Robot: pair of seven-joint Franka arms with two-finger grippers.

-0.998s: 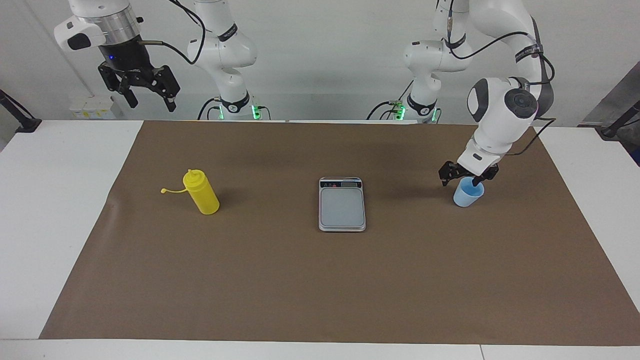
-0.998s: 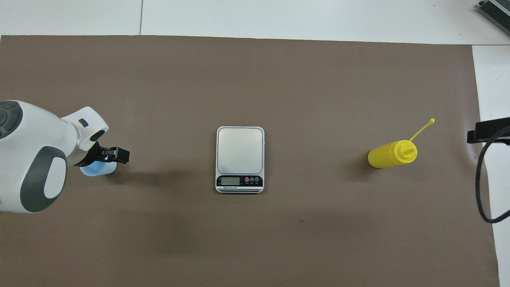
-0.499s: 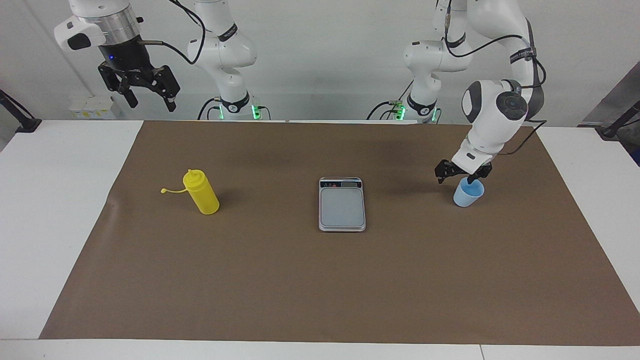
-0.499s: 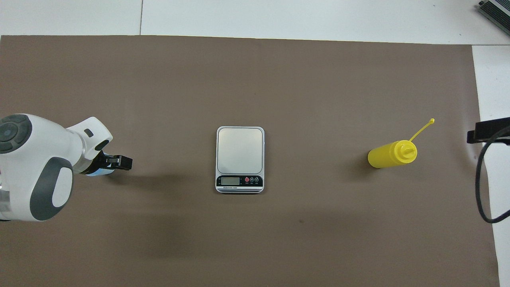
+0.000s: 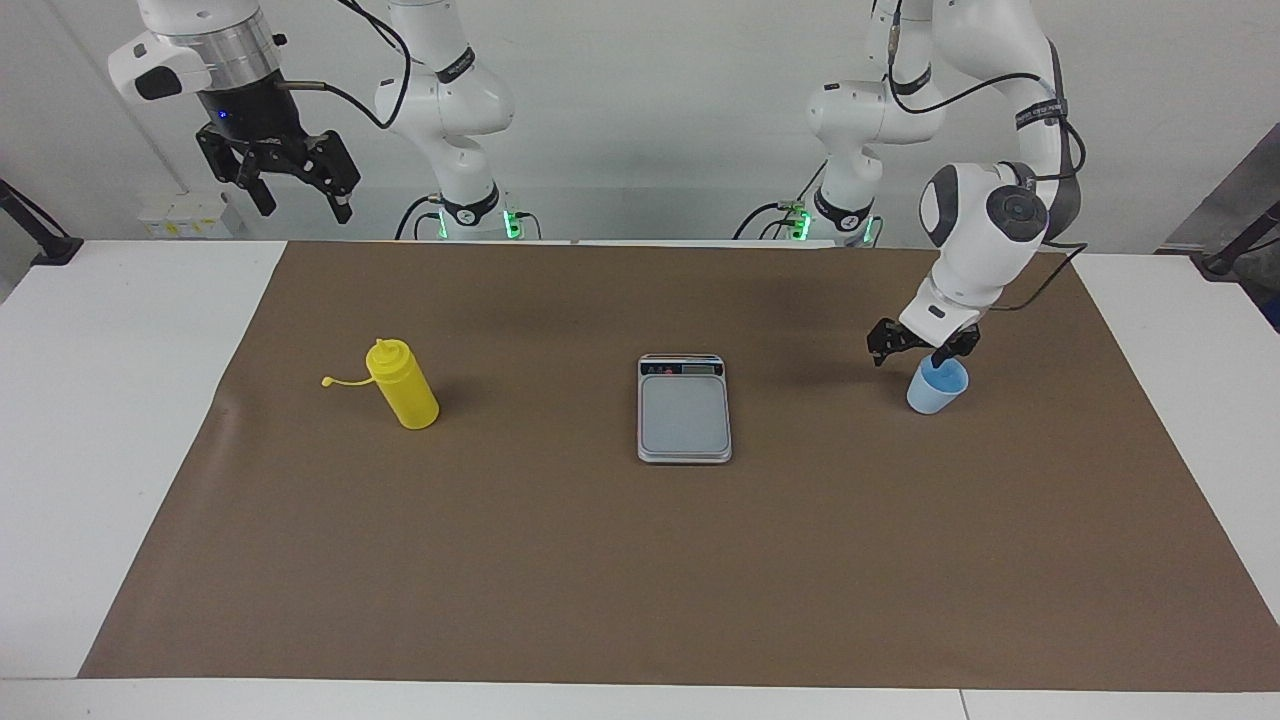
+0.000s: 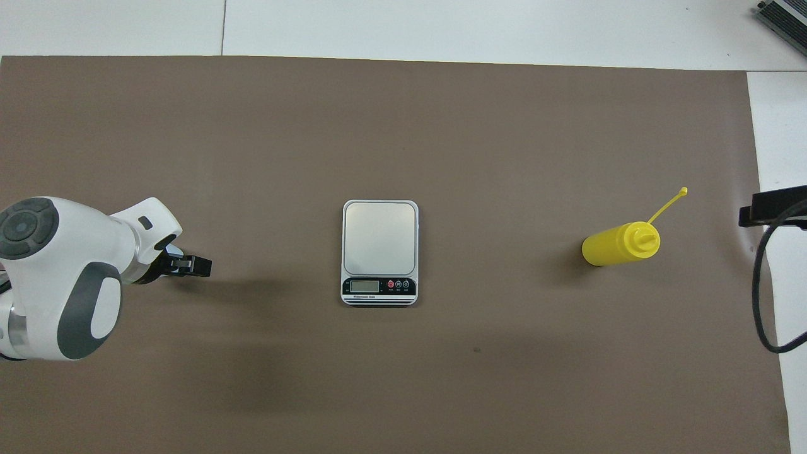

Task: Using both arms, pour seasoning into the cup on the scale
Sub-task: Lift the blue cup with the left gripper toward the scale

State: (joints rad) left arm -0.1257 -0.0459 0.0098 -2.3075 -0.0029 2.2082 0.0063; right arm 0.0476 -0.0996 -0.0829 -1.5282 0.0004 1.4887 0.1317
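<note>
Hovering at the right of the facing frame, the left gripper [image 5: 922, 348] sits low over the light blue cup [image 5: 936, 387], 1 finger dipping at the rim; it is open and does not grip the cup. The cup stands on the brown mat [image 5: 640, 560] toward the left arm's end of the table, well apart from the scale [image 5: 684, 409] at mid-frame. The scale's weighing plate is bare. The yellow seasoning bottle [image 5: 403, 385] stands at centre-left of the frame, cap tether trailing outward, toward the right arm's end. The right gripper [image 5: 296, 195] waits in the upper left, raised above the table's edge, fingers spread wide.
</note>
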